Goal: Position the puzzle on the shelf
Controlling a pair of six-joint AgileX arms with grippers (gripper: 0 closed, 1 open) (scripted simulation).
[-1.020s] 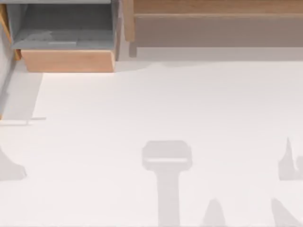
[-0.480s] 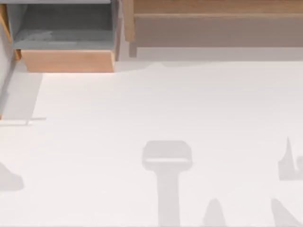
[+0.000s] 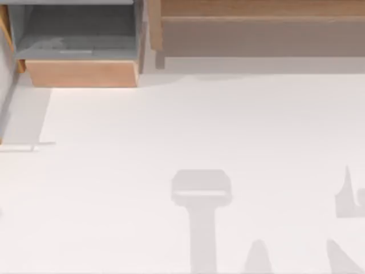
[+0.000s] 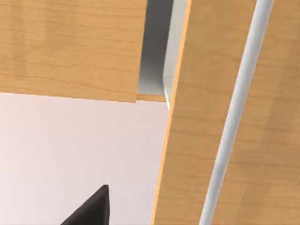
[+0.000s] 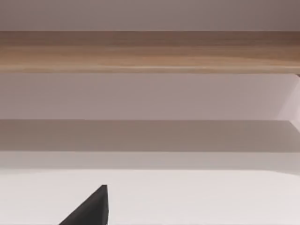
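The puzzle is out of view. The shelf (image 3: 256, 8) runs along the back right of the table in the top view, a brown plank edge over a shaded grey-brown recess (image 3: 256, 37). In the right wrist view the shelf's plank (image 5: 150, 51) lies straight ahead, with a dark piece of my right gripper (image 5: 91, 208) low in the picture above the white table. In the left wrist view a dark piece of my left gripper (image 4: 91, 211) sits close to light wooden panels (image 4: 70, 47).
A grey-lined box with a light wood front (image 3: 82, 73) stands at the back left. A white rod (image 4: 234, 117) crosses the wooden panel close to the left wrist. Grey arm shadows (image 3: 201, 194) fall on the white table (image 3: 182, 125).
The grey shadow at the left edge of the top view has shrunk and slid off to the left. Everything else is as before.
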